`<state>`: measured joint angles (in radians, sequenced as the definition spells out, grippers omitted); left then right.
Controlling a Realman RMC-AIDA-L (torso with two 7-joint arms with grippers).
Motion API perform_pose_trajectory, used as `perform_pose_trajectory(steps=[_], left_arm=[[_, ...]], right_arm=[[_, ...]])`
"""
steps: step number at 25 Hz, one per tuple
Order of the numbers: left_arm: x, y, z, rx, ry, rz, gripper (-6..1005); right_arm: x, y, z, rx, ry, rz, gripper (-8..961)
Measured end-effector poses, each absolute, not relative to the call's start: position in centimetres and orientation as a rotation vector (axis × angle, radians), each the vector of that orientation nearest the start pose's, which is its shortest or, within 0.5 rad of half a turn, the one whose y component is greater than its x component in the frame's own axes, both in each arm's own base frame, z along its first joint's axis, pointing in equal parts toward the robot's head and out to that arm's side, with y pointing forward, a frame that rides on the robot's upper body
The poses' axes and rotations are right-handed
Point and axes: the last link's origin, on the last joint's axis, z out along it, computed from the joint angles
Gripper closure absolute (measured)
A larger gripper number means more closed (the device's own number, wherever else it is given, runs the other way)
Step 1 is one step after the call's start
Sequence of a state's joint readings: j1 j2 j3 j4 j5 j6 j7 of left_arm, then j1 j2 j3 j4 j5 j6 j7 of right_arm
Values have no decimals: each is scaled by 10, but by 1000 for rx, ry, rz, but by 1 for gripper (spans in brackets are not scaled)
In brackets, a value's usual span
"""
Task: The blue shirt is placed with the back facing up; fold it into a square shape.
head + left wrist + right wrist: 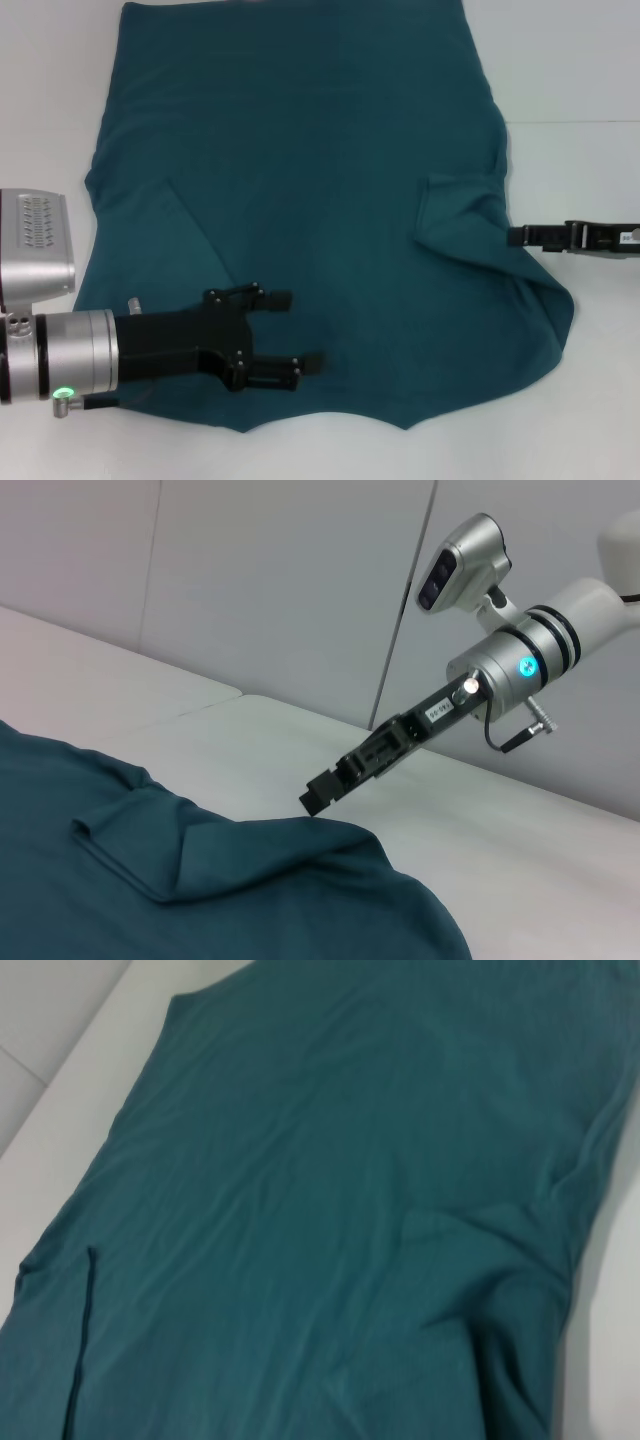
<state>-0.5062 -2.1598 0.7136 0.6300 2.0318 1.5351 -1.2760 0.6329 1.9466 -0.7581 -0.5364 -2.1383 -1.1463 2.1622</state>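
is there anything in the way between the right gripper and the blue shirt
Nothing visible. The right gripper sits at the blue shirt's right edge beside the folded-in sleeve, with bare table to its right. The left gripper is over the shirt's near part.

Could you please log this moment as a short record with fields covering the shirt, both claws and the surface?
garment: blue shirt, spread plain side up, both sleeves folded inward
surface: white table
left claw: left claw, open, over the shirt's near left part
right claw: right claw, at the shirt's right edge beside the folded sleeve; side-on
fold progress: body not yet folded into a square
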Motion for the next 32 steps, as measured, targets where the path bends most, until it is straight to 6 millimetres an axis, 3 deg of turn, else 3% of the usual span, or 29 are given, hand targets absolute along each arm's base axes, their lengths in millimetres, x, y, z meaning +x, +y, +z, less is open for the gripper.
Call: perform_pose_trajectory(steps=[5, 24, 32], left_arm=[[-255, 309, -43, -2790, -567, -714, 49], [-256, 309, -42, -2788, -565, -709, 49], [-257, 310, -43, -2782, -567, -698, 50]], right_arm=[[306, 392, 17, -2169, 1533, 391, 159], [301, 395, 2, -2170, 1452, 391, 538], [300, 395, 1, -2172, 1437, 416, 853]])
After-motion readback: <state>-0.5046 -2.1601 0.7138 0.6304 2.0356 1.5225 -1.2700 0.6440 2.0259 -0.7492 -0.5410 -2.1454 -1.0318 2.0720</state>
